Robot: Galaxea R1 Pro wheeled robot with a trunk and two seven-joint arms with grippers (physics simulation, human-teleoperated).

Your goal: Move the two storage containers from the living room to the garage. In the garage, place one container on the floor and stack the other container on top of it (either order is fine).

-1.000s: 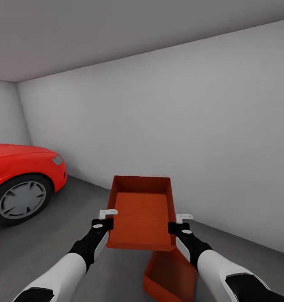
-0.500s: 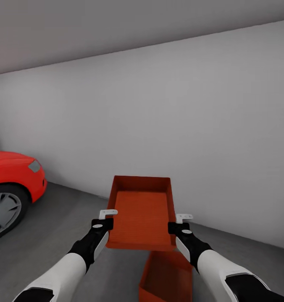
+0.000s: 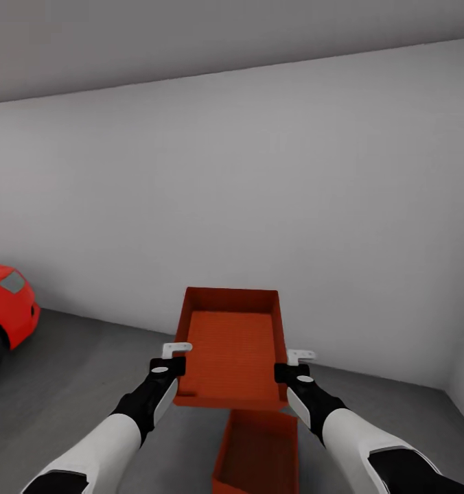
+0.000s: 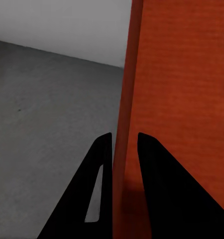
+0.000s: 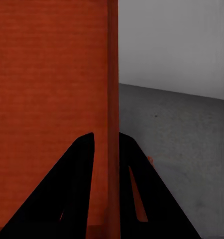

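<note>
Stacking step. Left gripper (image 3: 169, 362) and right gripper (image 3: 295, 365) each clamp a side wall of upper container (image 3: 230, 346); lower container (image 3: 256, 456) on floor (image 3: 74, 370), seemingly offset. Next: align, lower.

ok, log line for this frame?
room: garage | held container: both grippers, left and right, shut on side walls | second container: on floor below

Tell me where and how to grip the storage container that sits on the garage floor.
Take the lower storage container by its two long thin side walls, one tool over each rim from above, fingers straddling the wall. It is open-topped and upright on the dark floor, so the rims are free. The held container is pinched this way by the left tool and right tool.
</note>
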